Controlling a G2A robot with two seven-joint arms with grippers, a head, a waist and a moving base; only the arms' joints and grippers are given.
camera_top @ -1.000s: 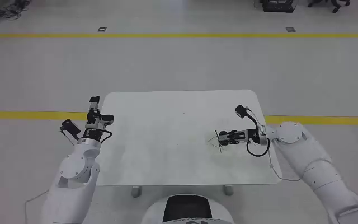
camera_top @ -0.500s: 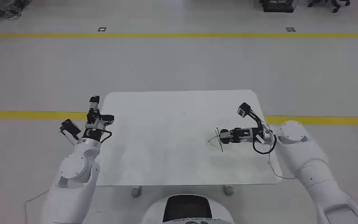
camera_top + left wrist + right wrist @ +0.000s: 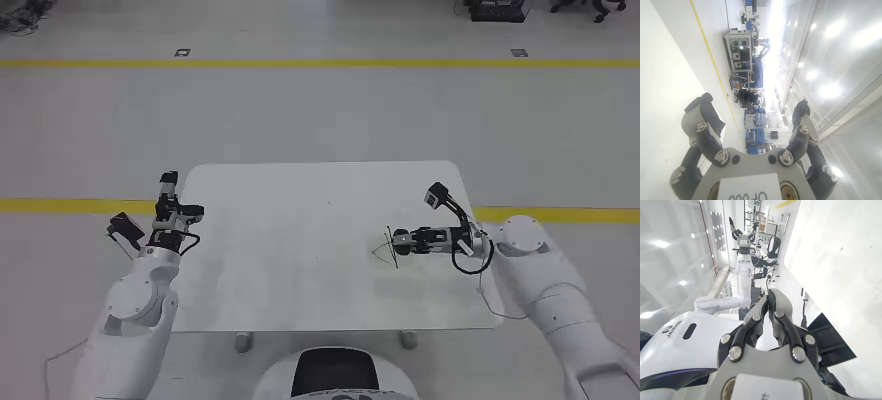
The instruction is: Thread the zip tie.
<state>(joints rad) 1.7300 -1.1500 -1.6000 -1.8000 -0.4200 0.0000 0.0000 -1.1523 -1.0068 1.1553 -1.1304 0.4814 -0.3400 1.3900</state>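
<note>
Over the right side of the bench (image 3: 300, 220), my right tool (image 3: 398, 240) is pressed together on the zip tie (image 3: 391, 252).
Over the last second that wrist rolled a little and rose slightly, then settled with the tie still pinched. My left tool (image 3: 753, 102) sits spread and empty at the left edge, well apart, so I judge threading hasn't started.

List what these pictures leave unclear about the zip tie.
1. Top view: the zip tie is too small to tell whether its tail is through the head, or whether it touches the table.
2. Right wrist view: the shut right tool covers most of the tie.
</note>
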